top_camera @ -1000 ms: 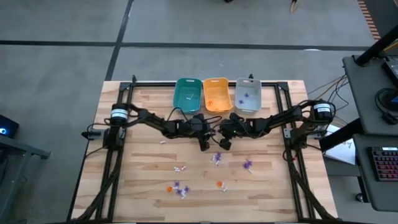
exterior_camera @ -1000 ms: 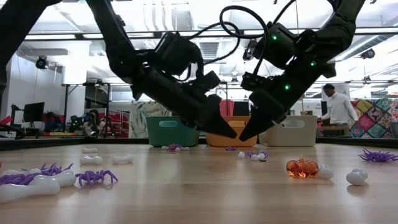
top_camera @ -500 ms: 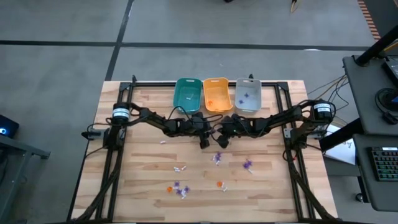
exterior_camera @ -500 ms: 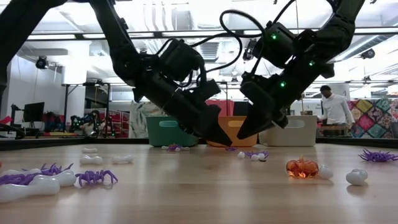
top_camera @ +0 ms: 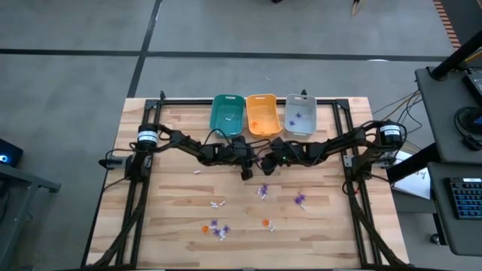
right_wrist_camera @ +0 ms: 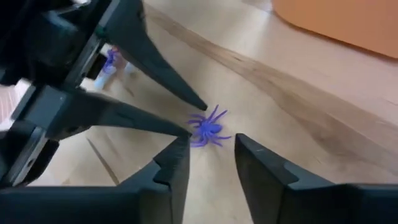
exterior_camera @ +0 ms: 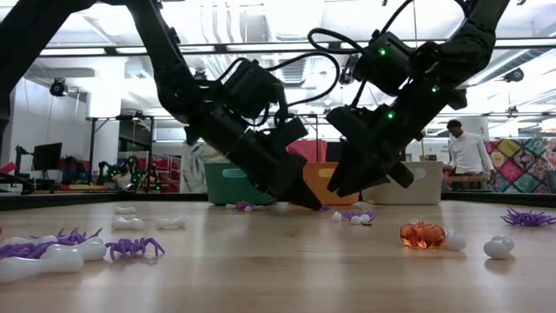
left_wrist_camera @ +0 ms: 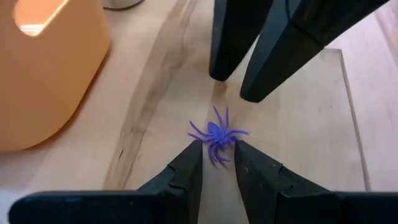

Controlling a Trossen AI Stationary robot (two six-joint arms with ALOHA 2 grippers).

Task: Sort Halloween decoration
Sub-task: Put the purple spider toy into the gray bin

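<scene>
Both claws are meeting mid-worktop (top_camera: 173, 188) just in front of the orange bin (top_camera: 261, 114). Purple spider (left_wrist_camera: 217, 134) is lying flat on the wood between them. Left claw (left_wrist_camera: 217, 157) is standing open, tips straddling its rear. Right claw (right_wrist_camera: 210, 147) is standing open beside it, holding nothing.

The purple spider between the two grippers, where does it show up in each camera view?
High view: not discernible at the two grippers' tips, just in front of the orange bin.
Low view: small purple bit between the grippers' tips.
Left wrist view: purple spider at centre, off the fingertips.
Right wrist view: centre.
Shared landmark: the orange bin.
</scene>
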